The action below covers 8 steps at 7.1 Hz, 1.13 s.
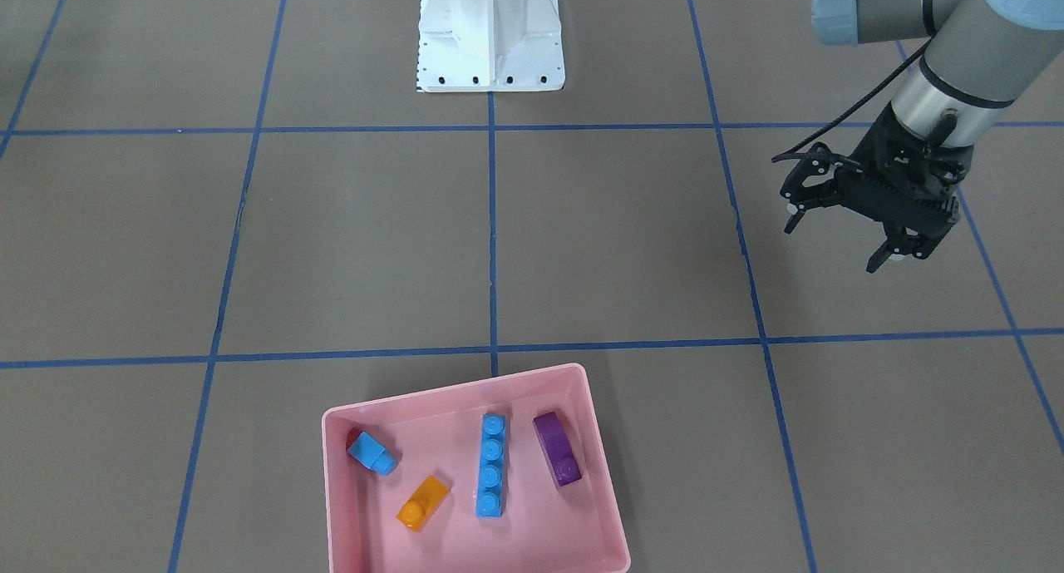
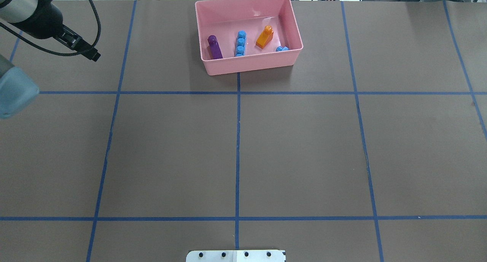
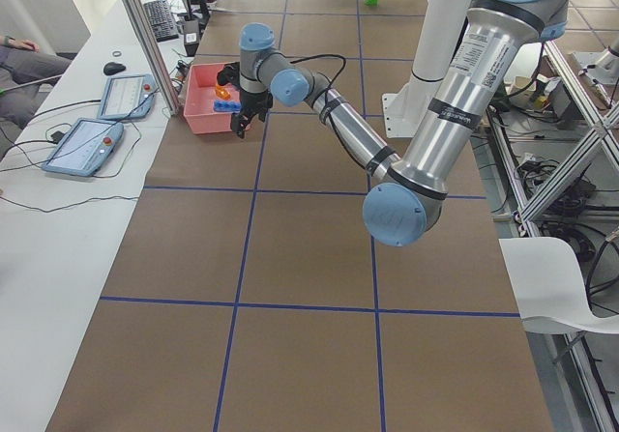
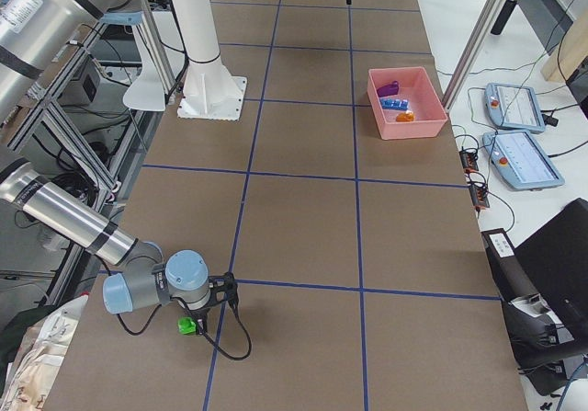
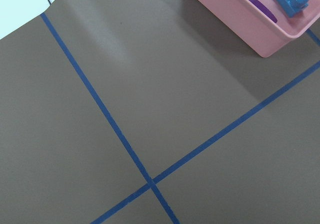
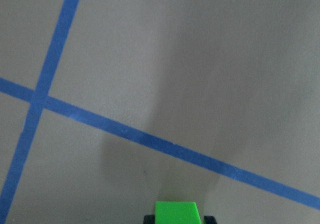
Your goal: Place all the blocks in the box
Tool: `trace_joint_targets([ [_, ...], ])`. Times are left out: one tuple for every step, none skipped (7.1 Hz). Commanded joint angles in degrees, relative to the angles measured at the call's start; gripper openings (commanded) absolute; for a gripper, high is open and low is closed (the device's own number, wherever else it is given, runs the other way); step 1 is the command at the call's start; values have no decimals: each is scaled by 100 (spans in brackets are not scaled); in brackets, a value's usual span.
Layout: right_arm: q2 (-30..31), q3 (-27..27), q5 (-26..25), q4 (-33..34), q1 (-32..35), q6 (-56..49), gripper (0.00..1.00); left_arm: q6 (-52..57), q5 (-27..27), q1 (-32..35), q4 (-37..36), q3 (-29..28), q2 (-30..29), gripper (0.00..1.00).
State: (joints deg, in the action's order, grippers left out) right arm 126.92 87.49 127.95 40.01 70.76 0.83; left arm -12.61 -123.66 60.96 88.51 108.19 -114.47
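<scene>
Pink box (image 1: 453,387) sits on the brown table (image 1: 623,240) at the edge far from the white robot base (image 1: 490,37), right by the centre blue tape line (image 1: 492,224).

Four bricks lie inside it, none touching:
- The small light-blue brick (image 1: 371,454) is tipped over in a corner on the robot's right, close to the wall.
- The orange brick (image 1: 422,502) is just beside it, lying at an angle.
- The long light-blue brick (image 1: 491,465) is in the middle, studs up, running front to back.
- The purple brick (image 1: 559,459) is near the wall on the robot's left, on its side.

Left gripper (image 1: 838,240) hangs over bare table on the robot's left, well apart from the box. Its fingers (image 1: 794,219) are spread wide with nothing between them. The left wrist camera only catches a corner of the box, with the purple brick and the end of the long light-blue brick inside.

Right gripper (image 4: 197,317) is down low at the table's far right end, near a tape crossing and well away from the box. Green brick (image 6: 175,212) is at its tip. In the wrist view a black fingertip (image 6: 148,218) sits tight against each side of the brick, so the fingers are clamped on it. Can't tell whether the brick is lifted off the table or touching it. So the green brick is outside the box.

Two tablets (image 4: 510,108) lie on the white side bench next to the box end of the table.
</scene>
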Motion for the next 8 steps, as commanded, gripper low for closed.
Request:
trace_joint_targets([
  [8,382,-374,-108,17,49,0,-4,0,3,0,-9,13,100],
  [17,644,-315,-99,104,93,0,-4,0,3,0,-9,13,100],
  [8,951,-323,-56,331,119,0,13,8,3,-9,0,39,100],
  [-53,1172,-340,-38,586,119,0,13,69,29,-18,9,100,100],
  [-219,1331,-306,41,632,198,0,4,87,99,-35,0,153,100],
  [-655,1524,-253,485,641,703,0,13,87,265,-61,0,336,100],
  [-1286,1587,-200,1003,632,1074,0,74,96,398,-62,-35,425,100],
  [-1936,1579,-8,1557,632,1330,0,249,70,547,-79,-18,443,100],
])
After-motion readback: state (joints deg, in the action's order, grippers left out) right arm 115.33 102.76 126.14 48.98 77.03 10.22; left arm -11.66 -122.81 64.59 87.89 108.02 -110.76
